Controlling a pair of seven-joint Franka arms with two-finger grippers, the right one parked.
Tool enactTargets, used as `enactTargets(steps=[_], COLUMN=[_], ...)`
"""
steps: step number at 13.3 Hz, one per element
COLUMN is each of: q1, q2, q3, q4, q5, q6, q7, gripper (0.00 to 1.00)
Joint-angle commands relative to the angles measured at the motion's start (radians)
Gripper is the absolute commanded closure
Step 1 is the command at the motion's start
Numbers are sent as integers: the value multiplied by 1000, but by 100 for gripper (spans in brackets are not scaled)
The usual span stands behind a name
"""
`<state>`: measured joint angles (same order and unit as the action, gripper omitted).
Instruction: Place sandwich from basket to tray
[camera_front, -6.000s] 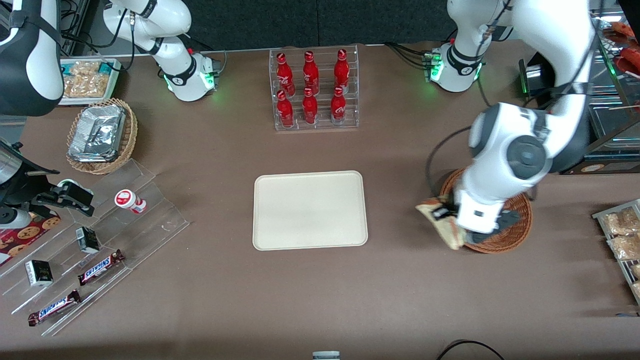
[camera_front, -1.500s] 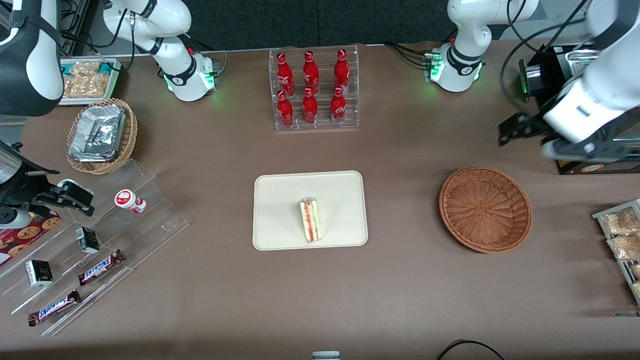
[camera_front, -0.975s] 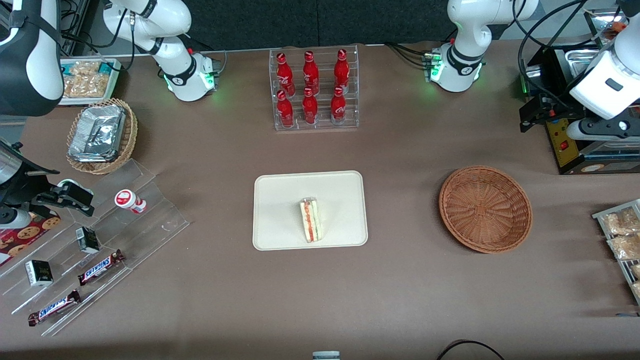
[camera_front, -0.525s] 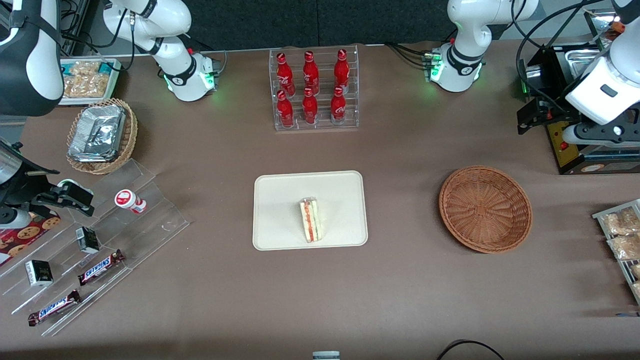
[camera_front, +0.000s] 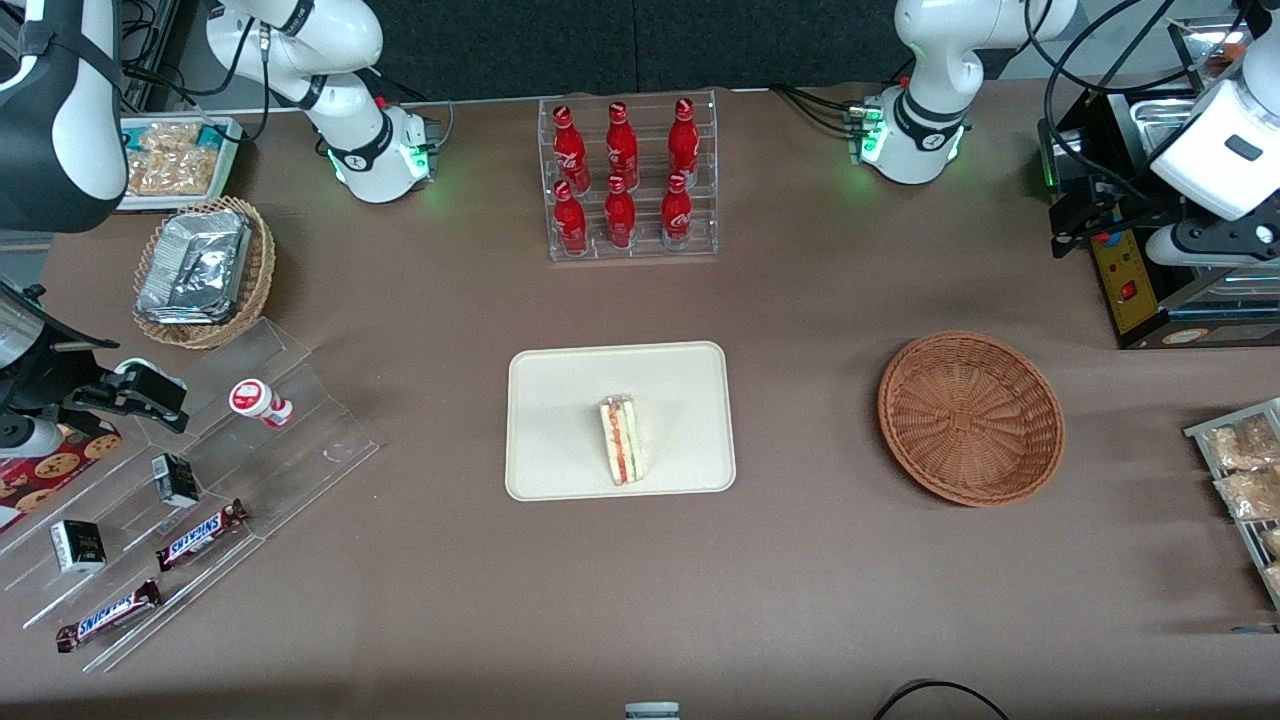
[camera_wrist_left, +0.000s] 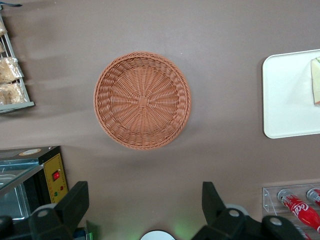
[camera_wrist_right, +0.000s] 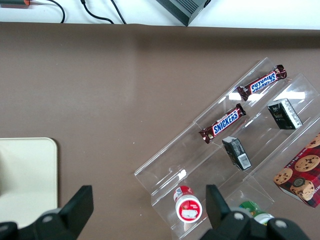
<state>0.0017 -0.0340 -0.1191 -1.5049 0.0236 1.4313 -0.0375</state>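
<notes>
Moved off the sandwich (camera_front: 624, 453), now on the tray (camera_front: 560, 400), the hand (camera_wrist_left: 142, 210) hangs wide-spread, well apart.

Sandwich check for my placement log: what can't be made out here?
- Sandwich: the left wrist view's edge cuts it off; the face resting on the tray is hidden.
- Basket: empty, underside unseen.
- Gripper: open, high above the table; fingertips in frame.

the sandwich (camera_wrist_left: 315, 80) and tray (camera_wrist_left: 285, 100) are cut off by the left wrist view's edge.
</notes>
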Motion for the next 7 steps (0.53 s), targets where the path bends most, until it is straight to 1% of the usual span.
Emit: enactTargets(steps=[1,3,7], q1=[23,24,23], q2=[-59,-115,-113], q3=[7,12,12], q4=[-69,-150,-146], q5=[-2,-4,-4], q6=[15,66,58], q7=[28,30,25], gripper=[0,0,0])
